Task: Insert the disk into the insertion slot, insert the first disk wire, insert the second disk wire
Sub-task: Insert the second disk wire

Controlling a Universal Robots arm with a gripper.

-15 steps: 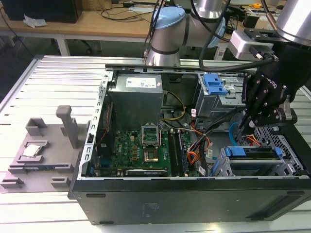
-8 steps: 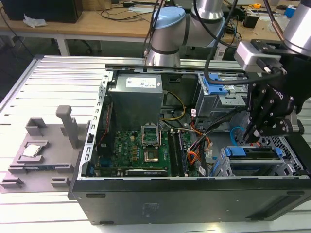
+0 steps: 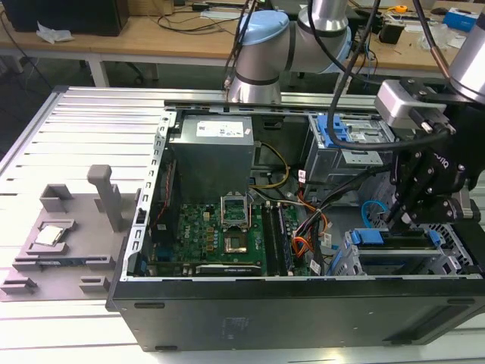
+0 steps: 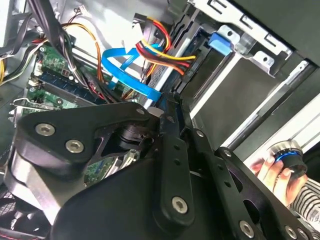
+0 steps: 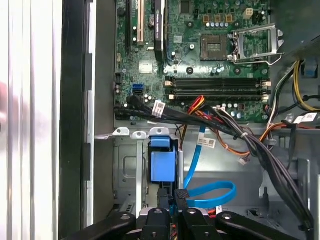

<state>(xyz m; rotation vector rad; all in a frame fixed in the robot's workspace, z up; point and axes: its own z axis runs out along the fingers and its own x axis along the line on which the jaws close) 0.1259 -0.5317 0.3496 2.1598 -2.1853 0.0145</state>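
Status, open tower case lying on its side on the ribbed bench.

Disk point(image 3: 392, 241): its blue carrier sits in the insertion slot point(image 3: 455, 262), the perforated silver cage at about 4 o'clock in the exterior view. Only the blue edge and the carrier tabs show above the cage rim, so I judge the drive seated or very nearly so. In the first wrist view the blue carrier handle point(image 5: 163, 162) stands square in the bay, directly ahead of the fingers.

Gripper point(image 3: 400, 220): down at the cage's upper edge, just at the disk's rear. In the first wrist view the two black fingertips point(image 5: 164, 196) lie close together, at most a thin gap between them, pointing at the carrier. Whether something thin is pinched there I cannot tell.

Second disk wire point(image 5: 210, 192): the light-blue flat cable loops loosely beside the bay, one run rising toward the motherboard point(image 5: 210, 60). In the second wrist view the same cable point(image 4: 125, 65) curves next to the red, orange and black wire bundle point(image 4: 160, 47). Its free end is hidden behind the fingers, so mating is unconfirmed.

Judgement: step one looks done; both wire insertions appear open, work now at the connector end.

A person's hand point(image 4: 272, 170) holds a round knob outside the case.
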